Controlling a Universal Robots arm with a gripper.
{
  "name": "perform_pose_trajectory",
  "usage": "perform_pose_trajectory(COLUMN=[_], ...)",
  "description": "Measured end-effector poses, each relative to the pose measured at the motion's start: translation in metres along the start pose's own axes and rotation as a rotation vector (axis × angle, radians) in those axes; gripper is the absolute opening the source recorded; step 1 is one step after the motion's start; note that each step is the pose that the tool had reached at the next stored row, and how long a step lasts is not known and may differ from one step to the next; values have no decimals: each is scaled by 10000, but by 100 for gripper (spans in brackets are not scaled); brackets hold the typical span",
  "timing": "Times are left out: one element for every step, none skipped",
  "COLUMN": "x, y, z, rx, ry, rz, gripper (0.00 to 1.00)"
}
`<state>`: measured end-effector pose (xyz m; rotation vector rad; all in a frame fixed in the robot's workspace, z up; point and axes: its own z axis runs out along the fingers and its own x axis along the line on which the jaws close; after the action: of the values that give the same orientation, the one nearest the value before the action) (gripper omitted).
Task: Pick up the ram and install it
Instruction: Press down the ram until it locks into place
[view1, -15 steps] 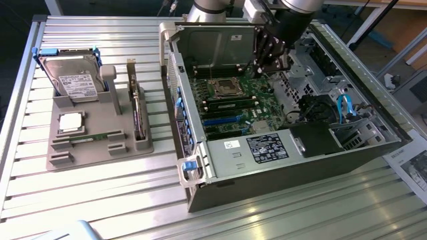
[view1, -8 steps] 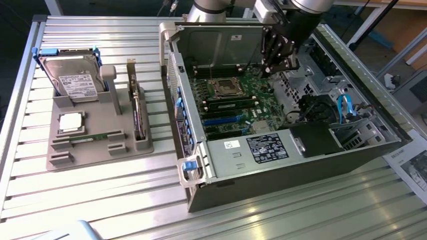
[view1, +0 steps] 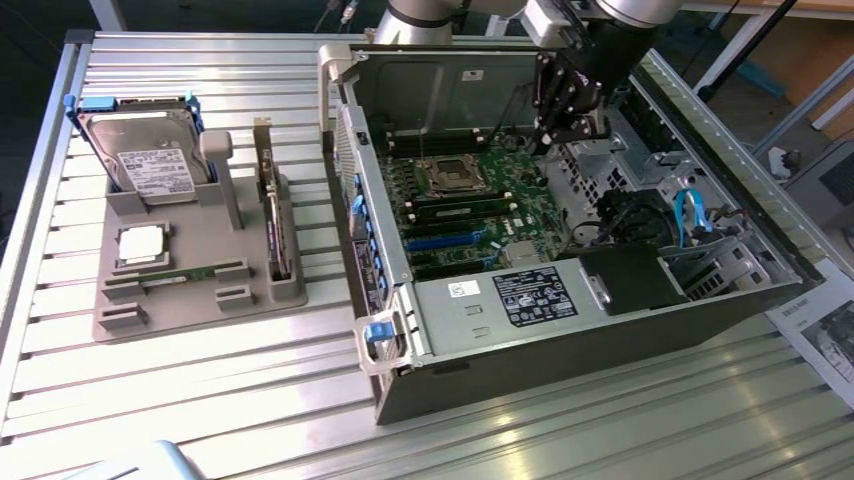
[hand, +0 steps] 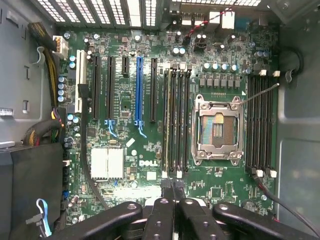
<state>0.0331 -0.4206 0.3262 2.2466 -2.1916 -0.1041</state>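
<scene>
The black claw hangs inside the open grey computer case, above the green motherboard, fingers pinched fully together with nothing between them. The long thin green ram stick lies flat in a slot of the grey plastic parts holder on the slatted metal table — well apart from the claw, off to the exterior view's left, just below the square silver processor chip.
</scene>
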Motion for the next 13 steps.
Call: perform_pose_trajectory(x=[0, 1, 1, 1, 1, 2, 3, 4, 5, 6, 7, 8, 9], y=[0, 0, 0, -1, -1, -2, -3, -4, -5, -6, -7, -8, -9], z=[1, 2, 10, 16, 25, 38, 62, 87, 104, 129, 147, 174, 193], rx=[0, -1, 1, 1, 2, 6, 11, 15, 19, 25, 30, 39, 45], ry=[0, 1, -3, -2, -2, 0, 0, 1, 0, 1, -1, 0, 1], rz=[0, 0, 0, -1, 0, -1, -2, -1, -1, -2, -2, -2, -2], gripper=[10, 10, 10, 10, 10, 10, 10, 10, 10, 10, 10, 10, 10])
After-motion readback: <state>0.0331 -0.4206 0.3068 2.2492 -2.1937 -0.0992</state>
